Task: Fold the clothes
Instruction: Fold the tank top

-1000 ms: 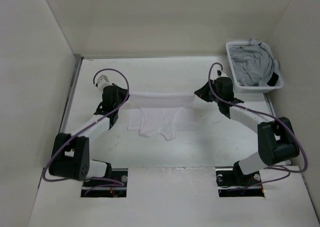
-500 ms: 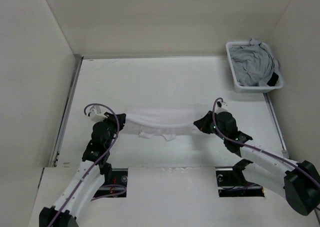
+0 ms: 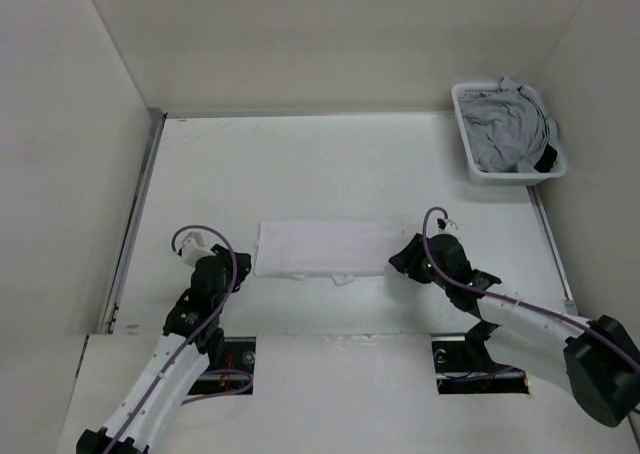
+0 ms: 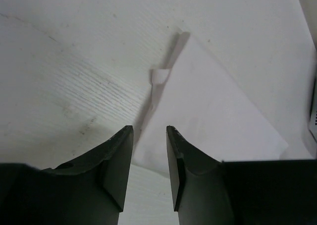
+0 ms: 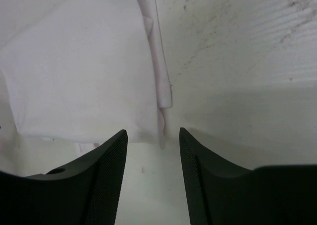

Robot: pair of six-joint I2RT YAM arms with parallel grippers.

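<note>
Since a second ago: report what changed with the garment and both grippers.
Both arms carried the lifted edge of the white garment toward the near side, folding it over itself. The left gripper and right gripper then opened and let go. The garment now lies flat as a folded rectangle between them. The basket with the grey garment stayed at the far right corner.

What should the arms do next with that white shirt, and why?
Probably raise both grippers and draw them back from the shirt's ends. The shirt lies flat on the table as a folded strip. The left gripper and right gripper are open, one at each end, gripping nothing. Backing off would likely give room to take hold for another fold.
</note>
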